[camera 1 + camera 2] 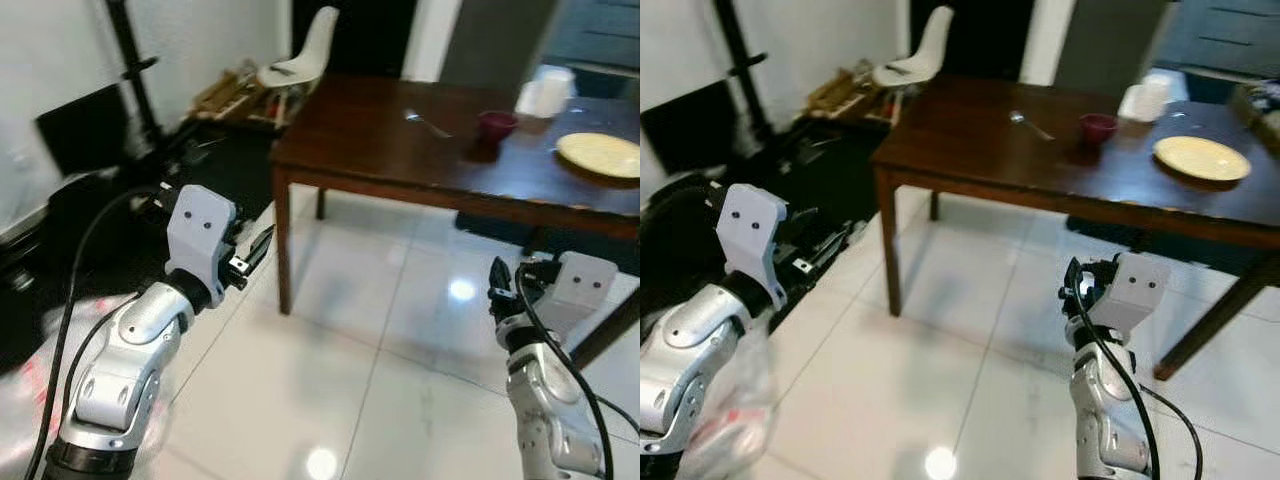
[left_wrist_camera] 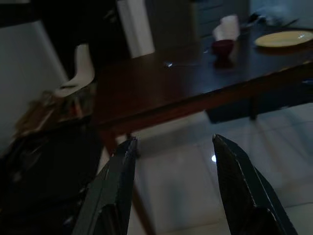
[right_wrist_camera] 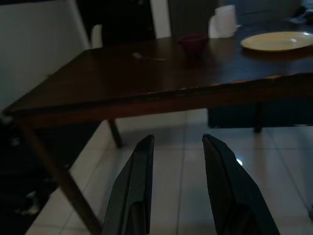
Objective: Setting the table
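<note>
A dark wooden tabletop point(image 1: 380, 130) stands ahead across a glossy white tiled floor point(image 1: 380, 340), with both arms raised short of it. On it, toward the far right, lie a pale yellow plate point(image 1: 600, 153), a small dark red bowl point(image 1: 497, 123) to the left of the plate, and a spoon point(image 1: 428, 123) further left, each apart from the others. A white object, perhaps a roll of paper towels point(image 1: 545, 92), stands at the far edge behind the bowl; the blur leaves it unclear. The left gripper point(image 2: 171, 186) hangs over the floor near the table's near left corner, its two black fingers spread wide and holding nothing. The right gripper point(image 3: 176, 186) is lower on the right, pointed at the table's near edge, fingers parted and empty. A white chair point(image 1: 300, 55) stands beyond the table's far left corner, beside dark clutter point(image 1: 150, 160) along the left wall.
</note>
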Motion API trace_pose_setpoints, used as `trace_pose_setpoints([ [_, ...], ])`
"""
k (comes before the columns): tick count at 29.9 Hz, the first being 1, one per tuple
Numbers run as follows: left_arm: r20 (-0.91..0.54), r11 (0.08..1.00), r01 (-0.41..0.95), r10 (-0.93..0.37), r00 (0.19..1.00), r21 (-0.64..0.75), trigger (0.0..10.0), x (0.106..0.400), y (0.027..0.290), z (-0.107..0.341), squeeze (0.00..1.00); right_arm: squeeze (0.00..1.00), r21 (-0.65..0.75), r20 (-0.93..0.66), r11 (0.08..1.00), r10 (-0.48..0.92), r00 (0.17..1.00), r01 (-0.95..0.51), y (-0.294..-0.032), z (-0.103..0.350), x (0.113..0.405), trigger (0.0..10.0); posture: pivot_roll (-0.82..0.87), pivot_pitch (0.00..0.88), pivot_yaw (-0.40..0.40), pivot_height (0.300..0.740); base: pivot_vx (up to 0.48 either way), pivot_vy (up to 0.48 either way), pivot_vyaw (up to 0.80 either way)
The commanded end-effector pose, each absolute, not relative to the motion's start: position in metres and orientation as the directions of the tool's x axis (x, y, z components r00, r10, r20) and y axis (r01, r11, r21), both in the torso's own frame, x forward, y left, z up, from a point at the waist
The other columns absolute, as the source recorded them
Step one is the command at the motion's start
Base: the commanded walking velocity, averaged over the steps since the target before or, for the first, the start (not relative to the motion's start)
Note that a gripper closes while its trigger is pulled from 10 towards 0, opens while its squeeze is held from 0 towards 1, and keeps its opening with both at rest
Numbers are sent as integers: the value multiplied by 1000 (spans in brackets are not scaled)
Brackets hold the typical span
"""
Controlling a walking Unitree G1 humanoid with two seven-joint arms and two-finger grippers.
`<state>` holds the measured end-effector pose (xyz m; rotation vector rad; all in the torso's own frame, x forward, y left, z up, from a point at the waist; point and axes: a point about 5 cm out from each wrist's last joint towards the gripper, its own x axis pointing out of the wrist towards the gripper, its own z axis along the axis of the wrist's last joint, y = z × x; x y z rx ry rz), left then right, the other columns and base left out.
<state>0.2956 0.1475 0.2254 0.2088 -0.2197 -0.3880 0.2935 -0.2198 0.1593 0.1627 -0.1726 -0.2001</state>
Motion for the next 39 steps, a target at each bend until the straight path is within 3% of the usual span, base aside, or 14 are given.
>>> trace_pose_setpoints([
  [1, 158, 904, 354, -397, 904, 240, 10000, 297, 147, 222, 0, 0, 178, 135, 967, -210, 968, 185, -219, 155, 292, 10000, -41, 0, 90, 740, 480, 0, -750],
  [26, 162, 898, 373, -414, 896, 233, 10000, 300, 139, 221, 0, 0, 170, 136, 969, -203, 970, 180, -218, 155, 292, 10000, -52, 0, 98, 740, 480, 0, -734],
  [32, 152, 917, 324, -364, 919, 234, 10000, 303, 144, 217, 0, 0, 165, 161, 985, -75, 984, 48, -202, 160, 293, 10000, -56, 0, 100, 740, 480, 0, 0],
  [36, 131, 946, 221, -256, 958, 237, 10000, 308, 155, 212, 0, 0, 201, 212, 973, 69, 975, -113, -180, 170, 292, 10000, -55, 0, 98, 740, 480, 0, 0],
  [39, 126, 955, 181, -215, 968, 236, 10000, 309, 161, 210, 0, 0, 186, 209, 972, 106, 972, -146, -174, 170, 292, 10000, -54, 0, 96, 740, 480, 0, 0],
])
